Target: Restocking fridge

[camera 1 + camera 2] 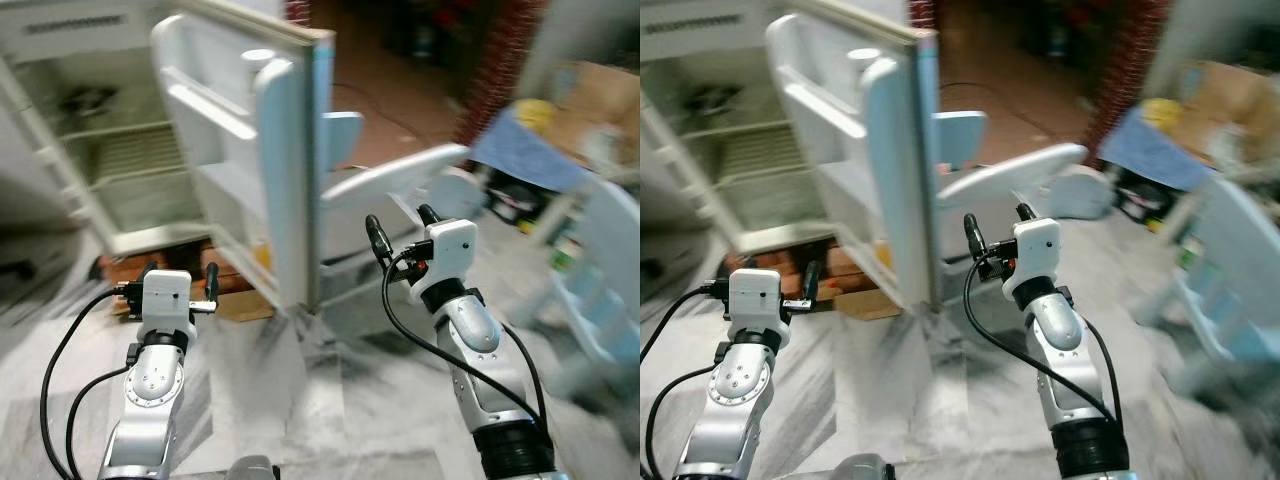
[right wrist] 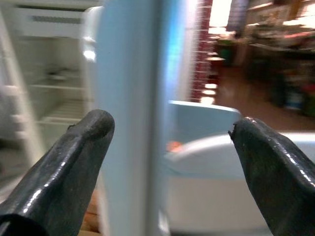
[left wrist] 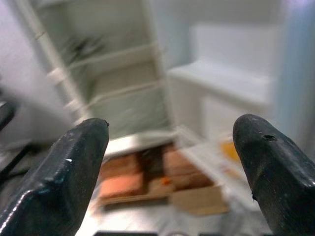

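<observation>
A white fridge (image 1: 110, 170) stands at the upper left with its door (image 1: 270, 160) swung wide open toward me. Wire shelves inside look mostly bare; something dark lies on the upper one. My left gripper (image 1: 178, 282) hovers low before the fridge's base, open, nothing between its fingers (image 3: 69, 167). My right gripper (image 1: 402, 228) is raised just right of the door's edge, open and empty, its fingers (image 2: 69, 162) framing the door edge in the right wrist view. The picture is blurred.
Orange bricks and cardboard (image 1: 235, 300) lie under the fridge's front. A pale curved piece of furniture (image 1: 390, 185) sits behind the door. A blue cloth (image 1: 525, 150) and boxes are at the right, a pale blue chair (image 1: 600, 290) at the far right. The floor is grey marble.
</observation>
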{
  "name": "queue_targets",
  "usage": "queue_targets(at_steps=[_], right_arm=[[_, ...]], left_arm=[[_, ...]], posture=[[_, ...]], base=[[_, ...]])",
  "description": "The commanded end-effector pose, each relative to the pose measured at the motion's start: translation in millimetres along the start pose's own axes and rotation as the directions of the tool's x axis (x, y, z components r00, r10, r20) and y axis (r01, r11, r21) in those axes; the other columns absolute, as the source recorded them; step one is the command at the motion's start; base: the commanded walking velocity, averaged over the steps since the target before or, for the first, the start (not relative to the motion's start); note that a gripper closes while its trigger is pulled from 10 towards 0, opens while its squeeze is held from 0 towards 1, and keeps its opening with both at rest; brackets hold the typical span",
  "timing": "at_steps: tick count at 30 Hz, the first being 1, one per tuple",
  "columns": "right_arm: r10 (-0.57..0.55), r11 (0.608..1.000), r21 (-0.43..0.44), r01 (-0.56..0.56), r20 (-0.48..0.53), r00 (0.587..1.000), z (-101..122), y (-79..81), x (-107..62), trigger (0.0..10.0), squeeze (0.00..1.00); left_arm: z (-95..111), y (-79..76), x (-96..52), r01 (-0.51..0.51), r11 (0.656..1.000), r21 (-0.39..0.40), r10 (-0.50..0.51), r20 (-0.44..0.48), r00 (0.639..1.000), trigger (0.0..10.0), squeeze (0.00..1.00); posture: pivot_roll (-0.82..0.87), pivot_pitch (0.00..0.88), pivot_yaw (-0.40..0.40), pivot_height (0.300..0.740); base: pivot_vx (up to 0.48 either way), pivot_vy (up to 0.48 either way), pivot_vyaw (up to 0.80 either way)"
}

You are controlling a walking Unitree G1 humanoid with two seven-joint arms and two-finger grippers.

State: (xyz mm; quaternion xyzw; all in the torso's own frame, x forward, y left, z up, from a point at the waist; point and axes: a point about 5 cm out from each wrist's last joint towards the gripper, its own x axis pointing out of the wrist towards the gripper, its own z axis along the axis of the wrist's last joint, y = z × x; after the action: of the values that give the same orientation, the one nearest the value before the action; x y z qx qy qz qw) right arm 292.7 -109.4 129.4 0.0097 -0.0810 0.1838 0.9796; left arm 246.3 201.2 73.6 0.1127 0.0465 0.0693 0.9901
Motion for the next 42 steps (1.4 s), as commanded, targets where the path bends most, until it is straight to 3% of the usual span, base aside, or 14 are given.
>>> queue_targets(at_steps=[1, 7, 14, 18, 23, 30, 33, 37, 38, 39, 40, 42], right_arm=[[-0.015, 1.0, -0.016, 0.015, 0.003, 1.0, 1, -7.9, -4.9, 10.0, 0.0], [-0.016, 1.0, -0.014, 0.016, 0.013, 1.0, 2, -7.9, -2.9, 10.0, 0.0], [-0.033, 0.999, -0.008, 0.033, 0.007, 0.999, 1, -10.6, -3.2, 10.0, 0.0], [-0.034, 0.999, -0.012, 0.034, 0.006, 0.999, 0, -11.5, -2.1, 10.0, 0.0], [-0.04, 0.998, -0.044, 0.042, 0.041, 0.998, 8, -15.5, 6.4, 10.0, 0.0], [-0.059, 0.995, -0.072, 0.064, 0.063, 0.996, 15, -18.7, 20.7, 10.0, 0.0], [-0.07, 0.992, -0.098, 0.075, 0.061, 0.996, 16, -18.0, 29.4, 10.0, 0.0], [-0.064, 0.995, -0.069, 0.07, 0.074, 0.995, 23, -12.6, 40.8, 10.0, 0.0], [-0.033, 0.999, 0.007, 0.033, 0.084, 0.996, 29, -4.3, 49.1, 10.0, 0.0], [-0.033, 0.999, 0.007, 0.033, 0.084, 0.996, 29, -4.3, 49.1, 10.0, 0.0], [0.04, 0.995, 0.083, -0.049, 0.106, 0.994, 36, 7.7, 54.3, 10.0, 0.0], [0.077, 0.99, 0.105, -0.09, 0.118, 0.99, 39, 13.2, 55.3, 10.0, 0.0]], left_arm=[[6, -5.4, 2.6, 0.011, 1.0, -0.01, -0.011, 0.018, 1.0, 10.0, 0.0], [4, -7.2, 3.6, 0.018, 1.0, -0.009, -0.018, 0.006, 1.0, 10.0, 0.0], [-1, -18.3, 0.4, 0.063, 0.995, -0.071, -0.066, -0.037, 0.997, 10.0, 0.0], [-19, -26.9, -4.1, 0.072, 0.981, -0.179, -0.105, -0.182, 0.978, 10.0, 0.0], [-30, -40.2, -12.1, 0.182, 0.969, -0.167, -0.222, -0.259, 0.94, 10.0, 0.0], [-39, -43.7, -18.0, 0.238, 0.964, -0.118, -0.264, -0.317, 0.911, 10.0, 0.0], [-35, -45.6, -18.4, 0.245, 0.958, -0.15, -0.279, -0.298, 0.913, 10.0, 0.0], [-38, -46.7, -19.5, 0.259, 0.955, -0.141, -0.293, -0.334, 0.896, 10.0, 0.0], [-41, -49.2, -21.4, 0.277, 0.949, -0.149, -0.313, -0.354, 0.882, 10.0, 0.0], [-41, -49.2, -21.4, 0.277, 0.949, -0.149, -0.313, -0.354, 0.882, 10.0, 0.0], [-42, -51.0, -22.7, 0.291, 0.945, -0.146, -0.325, -0.359, 0.875, 10.0, 0.0], [-42, -51.3, -23.1, 0.294, 0.945, -0.145, -0.327, -0.359, 0.874, 10.0, 0.0]], posture=[[0.12, 0.0, -0.007, 0.74], [0.12, 0.0, -0.007, 0.74], [0.12, 0.0, -0.006, 0.74], [0.12, 0.0, -0.006, 0.74], [0.13, 0.0, -0.008, 0.74], [0.14, 0.0, -0.009, 0.74], [0.14, 0.0, -0.012, 0.74], [0.15, 0.0, -0.014, 0.74], [0.15, 0.0, -0.013, 0.74], [0.15, 0.0, -0.013, 0.74], [0.15, 0.0, -0.013, 0.74], [0.15, 0.0, -0.014, 0.74]], base=[[0.48, 0.0, 0.76], [0.48, 0.0, 0.76], [0.119, 0.0, 0.17], [0.0, 0.0, 0.0], [0.0, 0.0, 0.16], [0.0, 0.0, 0.69], [0.0, 0.0, 0.0], [0.0, 0.0, 0.0], [0.0, 0.0, 0.0], [0.0, 0.0, 0.0], [0.0, 0.0, 0.0], [0.0, 0.0, 0.0]])
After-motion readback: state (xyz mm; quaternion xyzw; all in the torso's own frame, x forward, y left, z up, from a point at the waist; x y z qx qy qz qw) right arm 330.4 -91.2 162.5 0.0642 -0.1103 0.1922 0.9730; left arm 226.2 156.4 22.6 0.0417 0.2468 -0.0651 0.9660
